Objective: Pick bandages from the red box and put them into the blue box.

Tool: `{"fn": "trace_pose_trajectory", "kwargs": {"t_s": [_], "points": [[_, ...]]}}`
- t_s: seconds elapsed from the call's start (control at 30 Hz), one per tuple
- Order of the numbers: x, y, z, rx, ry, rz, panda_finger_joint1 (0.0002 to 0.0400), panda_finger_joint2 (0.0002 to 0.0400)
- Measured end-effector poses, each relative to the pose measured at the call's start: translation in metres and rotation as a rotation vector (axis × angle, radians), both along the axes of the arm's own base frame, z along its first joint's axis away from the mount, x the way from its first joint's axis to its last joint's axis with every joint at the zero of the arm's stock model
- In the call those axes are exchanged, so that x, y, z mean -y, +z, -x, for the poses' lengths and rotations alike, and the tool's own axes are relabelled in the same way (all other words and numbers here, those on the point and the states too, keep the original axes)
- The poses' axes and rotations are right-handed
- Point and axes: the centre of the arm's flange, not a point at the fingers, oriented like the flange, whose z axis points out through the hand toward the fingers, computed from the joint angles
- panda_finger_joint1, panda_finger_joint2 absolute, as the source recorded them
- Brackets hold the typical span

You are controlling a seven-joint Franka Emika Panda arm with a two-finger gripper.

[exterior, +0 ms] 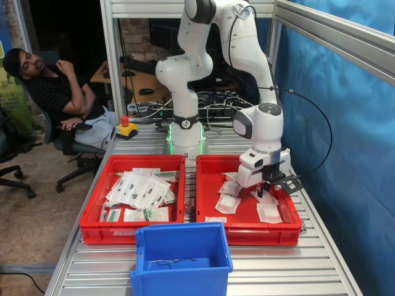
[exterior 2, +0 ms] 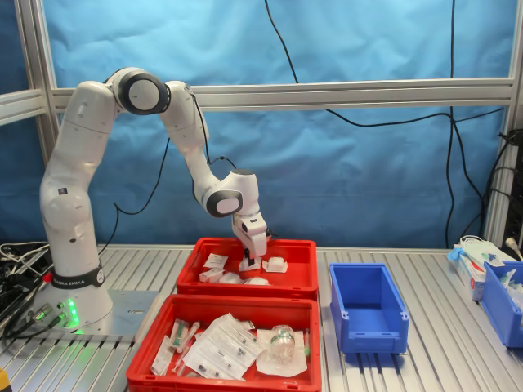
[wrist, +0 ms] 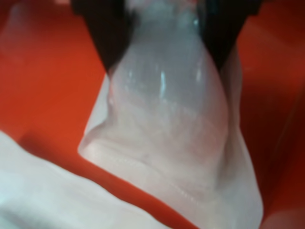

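Note:
The red box (exterior: 247, 232) holds several white square bandages (exterior: 227, 203) in the first exterior view. It is the far crate in the second exterior view (exterior 2: 245, 283). My gripper (exterior: 266, 191) is low inside this box, also seen in the second exterior view (exterior 2: 248, 263). In the wrist view its black fingers (wrist: 109, 38) pinch a puffy white bandage (wrist: 167, 124) over the red floor, so the gripper (wrist: 164, 19) is closing on it. The blue box (exterior: 182, 256) stands apart from the crates and holds no bandage; it also shows in the second exterior view (exterior 2: 368, 306).
A twin red crate (exterior: 133, 197) with long dark-printed packets sits beside the red box. A red stop button (exterior: 126, 128) stands near the arm's base. A man (exterior: 55, 92) sits beyond the table. Another blue bin (exterior 2: 502, 302) is at the second exterior view's right.

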Motion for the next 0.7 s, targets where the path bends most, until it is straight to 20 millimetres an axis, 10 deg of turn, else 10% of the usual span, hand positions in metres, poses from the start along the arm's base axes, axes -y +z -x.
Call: {"fn": "trace_pose_trajectory", "kwargs": {"t_s": [0.07,0.7], "points": [[0.0000,0.0001,-0.0003,0.001,0.000,0.000,0.0094,0.0094],[0.0049,0.0069,-0.0029,-0.005,-0.010,0.008,0.0086,0.0086]]}}
